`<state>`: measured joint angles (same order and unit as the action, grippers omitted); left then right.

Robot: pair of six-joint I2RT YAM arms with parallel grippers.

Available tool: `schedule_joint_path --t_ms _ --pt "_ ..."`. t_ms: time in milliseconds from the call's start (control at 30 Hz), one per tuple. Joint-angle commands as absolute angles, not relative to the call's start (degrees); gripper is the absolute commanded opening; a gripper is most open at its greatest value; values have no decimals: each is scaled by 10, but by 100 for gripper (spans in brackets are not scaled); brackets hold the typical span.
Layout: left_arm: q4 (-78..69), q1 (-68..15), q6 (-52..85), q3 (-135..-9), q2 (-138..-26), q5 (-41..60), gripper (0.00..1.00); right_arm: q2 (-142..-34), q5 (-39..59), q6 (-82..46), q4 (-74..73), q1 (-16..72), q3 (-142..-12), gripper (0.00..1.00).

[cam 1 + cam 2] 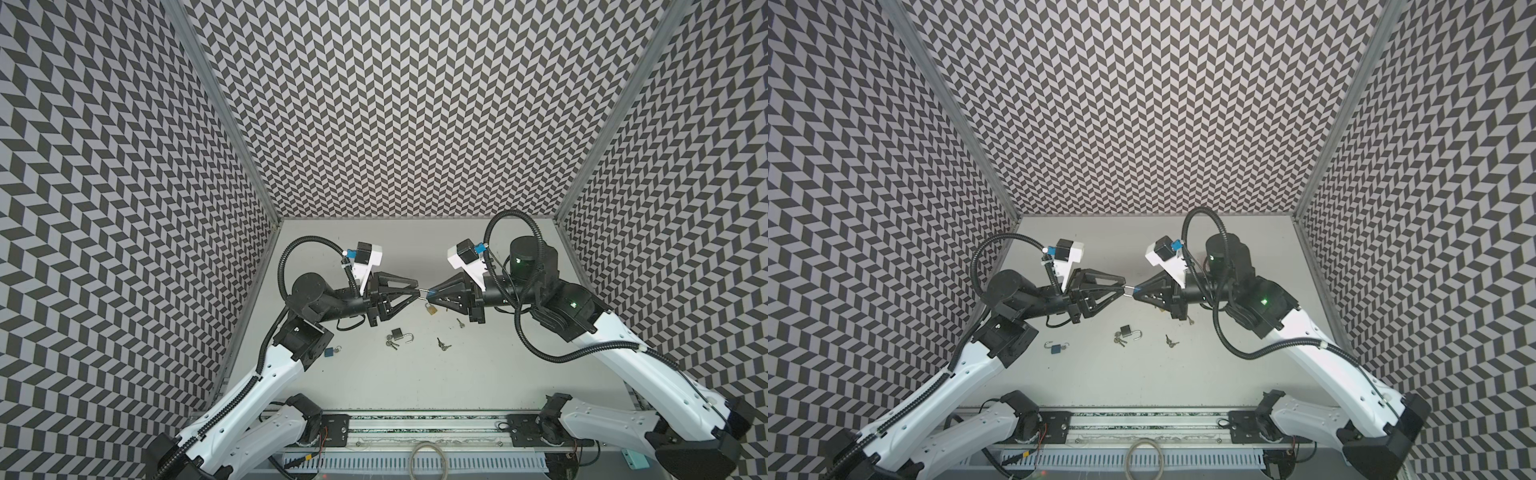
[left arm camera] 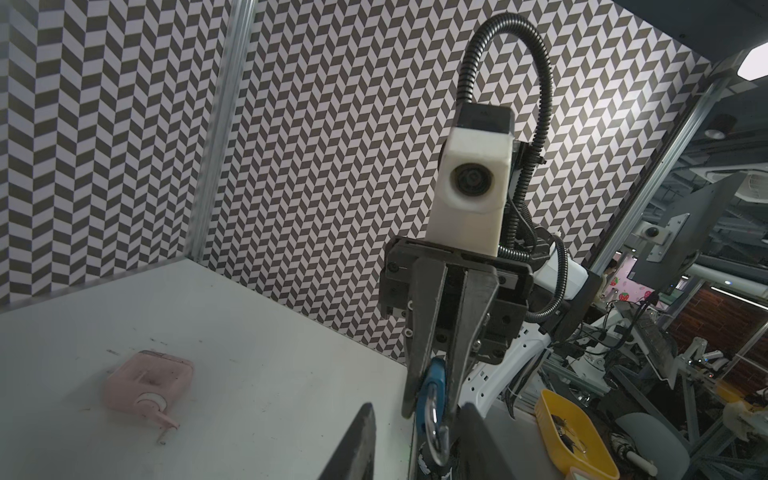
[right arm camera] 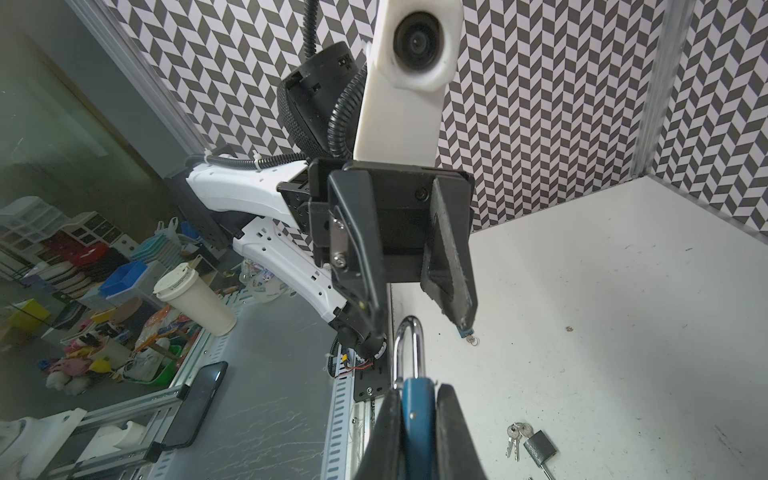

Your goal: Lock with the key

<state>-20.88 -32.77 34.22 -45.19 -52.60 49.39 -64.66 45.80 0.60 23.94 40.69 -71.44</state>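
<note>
Nearest on the worktop (image 1: 415,374) lie the spares: a small blue lock (image 1: 1054,349) beside the left arm; a dark padlock (image 1: 399,333) with its shackle swung open and a key bunch (image 1: 391,343) touching it; a pair of loose keys (image 1: 443,344) just to its right; a single key (image 1: 460,323) a little farther back; a brass padlock (image 1: 431,309) below the spot where the two arms meet.

Above it the right gripper (image 1: 433,293) has its fingers (image 3: 455,432) pressed onto the body of the blue padlock (image 3: 417,415), clear of the worktop, with the shackle (image 3: 409,345) pointing at the left gripper (image 1: 417,287). The left fingers (image 3: 359,257) stand spread on either side of that shackle, near it but not touching in the right wrist view.

The step in hand looks like a handover or a two-handed hold, not the locking itself; neither gripper carries a key; whether the shackle is seated I cannot tell.

The next move, as I judge it, calls for the left fingers to close squarely on the shackle without twisting the lock out of the right's pinch; then one gripper must be freed to fetch a key from the worktop.
</note>
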Motion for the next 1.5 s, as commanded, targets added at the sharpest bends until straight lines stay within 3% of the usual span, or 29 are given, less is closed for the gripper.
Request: schedule_joint_path --t_ms 0,167,433,700,867,1067,1300,1467 --pt "-206 -335 333 -467 -527 503 21 -645 477 10 203 405 -730 0" --pt "-199 -335 325 -468 -519 493 0 -642 476 13 204 405 -729 0" --pt "-187 -341 299 -464 -510 487 0 -646 513 -18 167 405 -723 0" --pt "-253 -470 310 -423 -583 447 0 -692 503 -69 57 444 -754 0" --pt "-233 -448 303 -408 -548 412 0 -661 487 -76 35 438 -730 0" --pt "-233 -364 325 -409 -509 453 0 -598 478 -118 -24 402 -667 0" --pt "-263 -359 350 -407 -499 456 0 -562 445 -217 -164 401 -587 0" --pt "-313 -361 389 -395 -498 438 0 -585 476 -257 -227 410 -560 1"
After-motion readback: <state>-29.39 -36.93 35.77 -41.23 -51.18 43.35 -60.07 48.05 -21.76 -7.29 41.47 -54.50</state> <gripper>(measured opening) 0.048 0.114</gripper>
